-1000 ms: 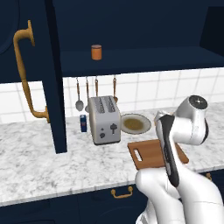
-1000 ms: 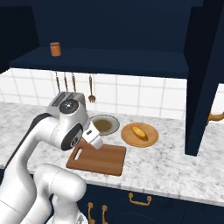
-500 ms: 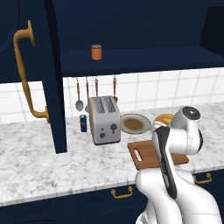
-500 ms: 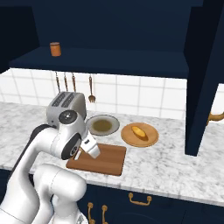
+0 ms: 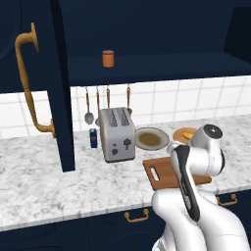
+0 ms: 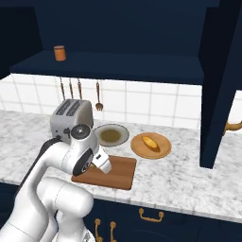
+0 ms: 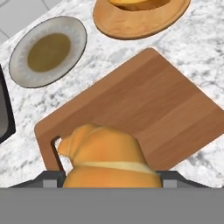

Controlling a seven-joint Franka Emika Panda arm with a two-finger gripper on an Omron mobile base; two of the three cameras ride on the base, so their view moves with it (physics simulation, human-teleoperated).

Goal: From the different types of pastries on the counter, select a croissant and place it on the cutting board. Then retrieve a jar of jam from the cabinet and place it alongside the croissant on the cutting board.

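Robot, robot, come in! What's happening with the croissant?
Gripper shut on croissant, hanging over handle end of cutting board. Not set down yet. Jar of jam on cabinet shelf. Board bare, nothing in the way.

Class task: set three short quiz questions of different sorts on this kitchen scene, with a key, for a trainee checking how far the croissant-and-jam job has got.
1. True or false: the croissant sits between the end effector fingers, above the cutting board.
2. Where is the jar of jam? A) on the cutting board B) on the cabinet shelf C) on the round wooden plate
3. Fill in: the long bread roll lies on the round wooden ____.

Key: 1 true; 2 B; 3 plate.
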